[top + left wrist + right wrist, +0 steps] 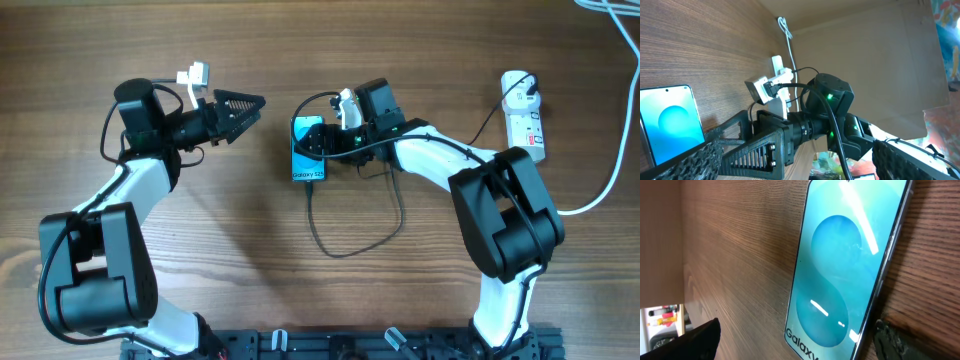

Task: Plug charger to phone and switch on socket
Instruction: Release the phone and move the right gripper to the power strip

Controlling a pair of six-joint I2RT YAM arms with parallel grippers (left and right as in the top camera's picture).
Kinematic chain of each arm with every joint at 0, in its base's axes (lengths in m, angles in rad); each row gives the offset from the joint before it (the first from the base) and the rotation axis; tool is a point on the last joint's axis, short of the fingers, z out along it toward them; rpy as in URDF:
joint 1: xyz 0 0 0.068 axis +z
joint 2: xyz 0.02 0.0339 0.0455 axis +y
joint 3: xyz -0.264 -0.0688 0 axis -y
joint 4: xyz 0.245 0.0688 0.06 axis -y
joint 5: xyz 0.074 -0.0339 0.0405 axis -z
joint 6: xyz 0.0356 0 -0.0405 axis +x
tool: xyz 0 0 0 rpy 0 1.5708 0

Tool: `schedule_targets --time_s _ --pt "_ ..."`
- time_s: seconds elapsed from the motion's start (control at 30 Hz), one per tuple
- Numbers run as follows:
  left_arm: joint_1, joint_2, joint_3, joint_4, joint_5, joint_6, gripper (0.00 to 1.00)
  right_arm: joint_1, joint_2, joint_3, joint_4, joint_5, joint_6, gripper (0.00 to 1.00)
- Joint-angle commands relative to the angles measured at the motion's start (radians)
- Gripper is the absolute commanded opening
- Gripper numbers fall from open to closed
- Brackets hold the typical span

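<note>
Tabletop (300, 40): carries everything listed below.
Phone (307, 160): flat, near centre.
Right end effector (320, 138): over the phone's middle.
Left end effector (250, 104): left of the phone, apart from it.
Charger (336, 254): looped just in front of the phone.
Socket (524, 118): far right, well apart from the phone.

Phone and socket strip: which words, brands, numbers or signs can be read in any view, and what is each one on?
"Galax": black print along one short end of the phone, right wrist view; the rest is cut off by the picture's edge.
"Galaxy S25": the same print in the overhead view.
Socket: a red mark and small dark print, too small to read.
Left wrist view: no readable text.
</note>
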Motion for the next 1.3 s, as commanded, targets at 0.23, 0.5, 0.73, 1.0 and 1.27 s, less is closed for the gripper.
schedule_targets --time_s 0.23,0.5,0.73,1.0,1.27 --pt "0.002 -0.013 0.013 0.003 0.001 0.017 1.0 -0.008 0.047 -0.023 -0.074 0.149 -0.011 0.88" --pt "0.002 -0.013 0.013 0.003 0.001 0.017 1.0 -0.008 -0.102 0.208 -0.515 0.183 -0.102 0.89" --pt "0.002 -0.013 0.013 0.003 0.001 0.017 1.0 -0.012 -0.103 0.642 -1.059 0.747 -0.222 1.0" --pt "0.002 -0.013 0.013 0.003 0.001 0.017 1.0 -0.206 -0.103 0.673 -0.858 1.023 -0.193 1.0" --pt "0.002 -0.013 0.013 0.003 0.001 0.017 1.0 -0.52 -0.103 0.671 -0.742 0.985 -0.111 1.0"
